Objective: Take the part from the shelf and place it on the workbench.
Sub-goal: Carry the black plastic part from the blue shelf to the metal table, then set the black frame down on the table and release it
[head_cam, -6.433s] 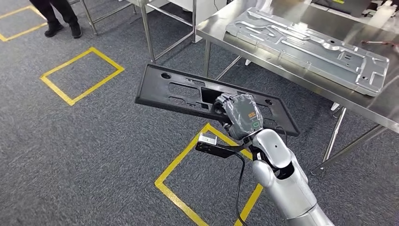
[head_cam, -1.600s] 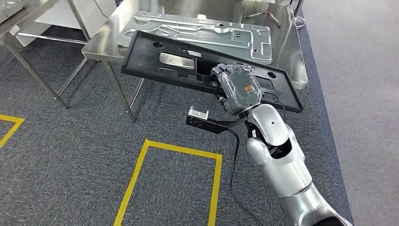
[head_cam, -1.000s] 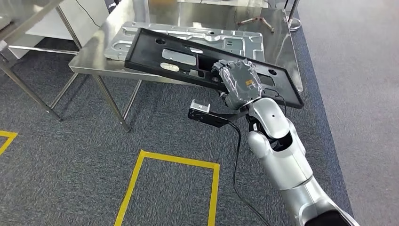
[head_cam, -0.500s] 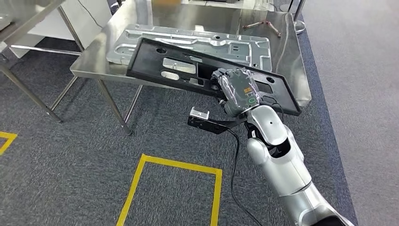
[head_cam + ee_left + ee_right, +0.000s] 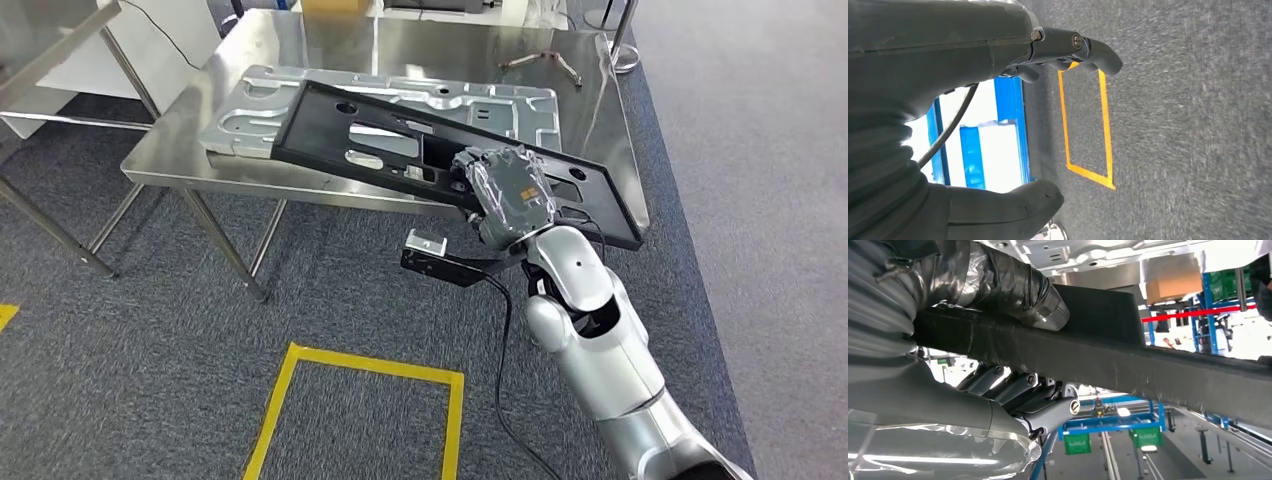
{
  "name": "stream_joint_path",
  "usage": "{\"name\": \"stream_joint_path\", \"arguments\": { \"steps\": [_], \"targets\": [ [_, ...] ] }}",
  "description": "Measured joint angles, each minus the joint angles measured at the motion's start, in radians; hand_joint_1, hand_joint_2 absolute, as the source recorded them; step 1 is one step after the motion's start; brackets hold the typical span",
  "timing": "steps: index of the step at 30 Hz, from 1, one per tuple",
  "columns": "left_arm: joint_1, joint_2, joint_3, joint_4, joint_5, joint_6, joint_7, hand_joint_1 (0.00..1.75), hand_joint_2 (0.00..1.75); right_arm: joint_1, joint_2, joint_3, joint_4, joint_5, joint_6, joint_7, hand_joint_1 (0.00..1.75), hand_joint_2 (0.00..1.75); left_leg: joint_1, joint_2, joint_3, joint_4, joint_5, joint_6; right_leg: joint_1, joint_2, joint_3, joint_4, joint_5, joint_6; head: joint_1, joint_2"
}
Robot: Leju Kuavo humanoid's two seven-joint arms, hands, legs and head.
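Observation:
My right hand (image 5: 510, 192) grips a long black plastic panel (image 5: 380, 140) with cut-outs by its near long edge. The panel is tilted and hangs over the front part of the steel workbench (image 5: 190, 130), its far end above the grey metal plate (image 5: 250, 100) lying there. In the right wrist view the thumb (image 5: 1013, 282) presses on one face of the panel's edge (image 5: 1148, 365) and the fingers (image 5: 1048, 405) curl under the other. In the left wrist view my left hand (image 5: 998, 100) hangs over grey carpet with its fingers (image 5: 1083, 47) apart and nothing between them.
A bent metal rod (image 5: 540, 62) lies at the workbench's far right. Another steel table (image 5: 40, 60) stands to the left. Yellow tape (image 5: 370, 365) marks a box on the carpet in front of me. The workbench legs (image 5: 230, 250) stand near its front edge.
The view has shifted as I move closer: the workbench sits lower and larger in the picture. The panel now reaches further over the bench. My right hand's grip is unchanged.

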Motion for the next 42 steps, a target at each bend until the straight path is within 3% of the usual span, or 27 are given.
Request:
{"name": "stream_joint_path", "arguments": {
  "steps": [2, 5, 6, 9, 10, 11, 13, 15, 17, 20, 22, 24, 25, 26, 28, 30, 34, 36, 39, 40, 41, 42],
  "targets": [
    [0.0, -0.005, 0.0, -0.008, -0.001, -0.023, 0.0, 0.0, 1.75, 0.0, 0.0, 0.0, 0.0, 0.001, -0.001, -0.003, 1.68, 1.75, -0.005, 0.0, 0.014, -0.03, -0.009, 0.007, 0.0, 0.001, -0.001, -0.002, -0.005, 0.009, 0.0, 0.0],
    [0.004, -0.024, 0.001, -0.035, -0.001, -0.06, -0.002, 0.0, 1.75, -0.002, 0.0, 0.0, 0.001, 0.002, -0.002, -0.004, 1.68, 1.75, 0.005, 0.0, 0.031, -0.054, -0.014, 0.018, -0.001, -0.003, -0.009, 0.022, -0.025, 0.025, 0.0, 0.0],
    [0.006, -0.032, 0.003, -0.047, 0.0, -0.07, -0.003, 0.0, 1.75, -0.004, 0.0, 0.0, 0.001, 0.003, -0.003, -0.005, 1.68, 1.75, 0.008, 0.0, 0.039, -0.06, -0.016, 0.022, -0.003, -0.004, -0.031, 0.065, -0.044, 0.03, 0.0, 0.0],
    [0.009, -0.054, 0.008, -0.083, 0.002, -0.094, -0.005, 0.0, 1.75, -0.006, 0.0, 0.0, 0.008, 0.003, -0.004, -0.008, 1.68, 1.75, 0.007, -0.001, 0.055, -0.062, -0.029, 0.028, -0.012, -0.005, -0.151, 0.253, -0.102, 0.041, 0.0, 0.0],
    [0.01, -0.061, 0.011, -0.096, 0.006, -0.101, -0.005, 0.0, 1.75, -0.006, 0.002, 0.001, 0.012, 0.004, -0.003, -0.011, 1.68, 1.75, 0.007, -0.002, 0.061, -0.062, -0.035, 0.027, -0.016, -0.005, -0.177, 0.28, -0.094, 0.044, 0.0, 0.0],
    [0.012, -0.066, 0.016, -0.11, 0.013, -0.111, -0.005, 0.0, 1.75, -0.007, 0.009, 0.002, 0.016, 0.007, -0.001, -0.014, 1.68, 1.75, 0.007, -0.003, 0.07, -0.061, -0.041, 0.025, -0.019, -0.006, -0.183, 0.267, -0.062, 0.045, 0.0, 0.0],
    [0.016, -0.071, 0.03, -0.137, 0.028, -0.128, -0.005, 0.0, 1.75, -0.016, 0.035, 0.009, 0.026, 0.018, 0.006, -0.013, 1.68, 1.75, 0.007, -0.004, 0.092, -0.059, -0.058, 0.018, -0.023, -0.008, -0.146, 0.146, 0.034, 0.044, 0.0, 0.0],
    [0.014, -0.072, 0.044, -0.157, 0.038, -0.14, -0.005, 0.0, 1.75, -0.034, 0.067, 0.024, 0.038, 0.031, 0.012, -0.007, 1.68, 1.75, 0.005, -0.003, 0.104, -0.058, -0.072, 0.005, -0.02, -0.01, -0.102, 0.039, 0.081, 0.036, 0.0, 0.0],
    [0.011, -0.072, 0.054, -0.174, 0.041, -0.144, -0.007, 0.0, 1.75, -0.047, 0.093, 0.036, 0.048, 0.036, 0.013, -0.001, 1.68, 1.75, 0.004, -0.003, 0.106, -0.061, -0.078, -0.007, -0.013, -0.009, -0.091, 0.015, 0.072, 0.026, 0.0, 0.0],
    [0.013, -0.072, 0.064, -0.189, 0.041, -0.145, -0.008, 0.0, 1.75, -0.055, 0.114, 0.041, 0.056, 0.037, 0.012, 0.005, 1.68, 1.75, 0.008, -0.003, 0.106, -0.047, -0.093, -0.023, -0.017, -0.01, -0.076, 0.001, 0.065, 0.009, 0.0, 0.0],
    [0.016, -0.071, 0.07, -0.196, 0.04, -0.146, -0.008, 0.0, 1.75, -0.063, 0.125, 0.043, 0.06, 0.037, 0.011, 0.007, 1.68, 1.75, 0.009, -0.003, 0.058, 0.05, -0.133, -0.03, -0.019, -0.012, -0.061, -0.005, 0.058, -0.003, 0.0, 0.0],
    [0.018, -0.072, 0.074, -0.199, 0.036, -0.151, -0.012, 0.0, 1.75, -0.068, 0.135, 0.049, 0.068, 0.037, 0.011, 0.007, 1.68, 1.75, 0.01, -0.003, -0.028, 0.188, -0.173, -0.035, -0.017, -0.011, -0.05, -0.005, 0.048, -0.01, 0.0, 0.0],
    [0.019, -0.072, 0.074, -0.199, 0.032, -0.156, -0.016, 0.0, 1.75, -0.068, 0.137, 0.054, 0.072, 0.037, 0.011, 0.007, 1.68, 1.75, 0.011, -0.003, -0.059, 0.227, -0.171, -0.037, -0.016, -0.01, -0.043, -0.004, 0.041, -0.01, 0.0, 0.0],
    [0.02, -0.072, 0.074, -0.2, 0.027, -0.16, -0.02, 0.0, 1.75, -0.068, 0.138, 0.057, 0.076, 0.037, 0.011, 0.007, 1.68, 1.75, 0.011, -0.002, -0.073, 0.228, -0.149, -0.037, -0.015, -0.009, -0.034, -0.004, 0.034, -0.009, 0.0, 0.0],
    [0.024, -0.073, 0.073, -0.203, 0.012, -0.166, -0.033, 0.0, 1.75, -0.069, 0.135, 0.06, 0.08, 0.035, 0.009, 0.009, 1.68, 1.75, 0.011, -0.002, -0.045, 0.116, -0.057, -0.03, -0.015, -0.007, -0.013, -0.002, 0.017, -0.003, 0.0, 0.0],
    [0.027, -0.08, 0.071, -0.205, -0.004, -0.166, -0.045, 0.0, 1.75, -0.068, 0.116, 0.058, 0.078, 0.027, 0.002, 0.007, 1.68, 1.75, 0.007, -0.003, 0.003, -0.003, -0.001, -0.02, -0.012, -0.006, 0.003, -0.002, 0.0, 0.008, 0.0, 0.0],
    [0.029, -0.11, 0.064, -0.208, -0.02, -0.149, -0.051, 0.0, 1.75, -0.028, 0.054, 0.031, 0.044, 0.002, -0.013, -0.025, 1.68, 1.75, 0.005, -0.006, 0.031, -0.045, -0.012, 0.006, -0.01, -0.007, 0.019, 0.0, -0.007, 0.029, 0.0, 0.0],
    [0.028, -0.118, 0.064, -0.208, -0.022, -0.137, -0.043, 0.0, 1.75, -0.019, 0.04, 0.018, 0.038, 0.0, -0.014, -0.034, 1.68, 1.75, 0.007, -0.004, 0.045, -0.051, -0.017, 0.019, -0.011, -0.008, -0.007, 0.054, -0.03, 0.038, 0.0, 0.0],
    [0.02, -0.121, 0.065, -0.208, -0.022, -0.128, -0.033, 0.0, 1.75, -0.019, 0.033, 0.012, 0.042, 0.0, -0.013, -0.04, 1.68, 1.75, 0.005, 0.0, 0.055, -0.053, -0.029, 0.03, -0.012, -0.008, -0.128, 0.239, -0.102, 0.047, 0.0, 0.0],
    [0.019, -0.122, 0.065, -0.209, -0.021, -0.129, -0.03, 0.0, 1.75, -0.018, 0.03, 0.011, 0.045, 0.0, -0.013, -0.041, 1.68, 1.75, 0.004, -0.001, 0.059, -0.053, -0.033, 0.031, -0.012, -0.009, -0.163, 0.28, -0.109, 0.048, 0.0, 0.0],
    [0.018, -0.123, 0.066, -0.209, -0.021, -0.132, -0.027, 0.0, 1.75, -0.016, 0.028, 0.011, 0.048, 0.0, -0.013, -0.042, 1.68, 1.75, 0.002, -0.002, 0.065, -0.053, -0.039, 0.032, -0.012, -0.009, -0.182, 0.287, -0.094, 0.046, 0.0, 0.0],
    [0.019, -0.126, 0.066, -0.212, -0.021, -0.138, -0.025, 0.0, 1.75, -0.015, 0.025, 0.011, 0.05, 0.0, -0.013, -0.042, 1.68, 1.75, 0.001, -0.003, 0.073, -0.053, -0.044, 0.032, -0.011, -0.009, -0.178, 0.253, -0.056, 0.042, 0.0, 0.0]
  ]
}}
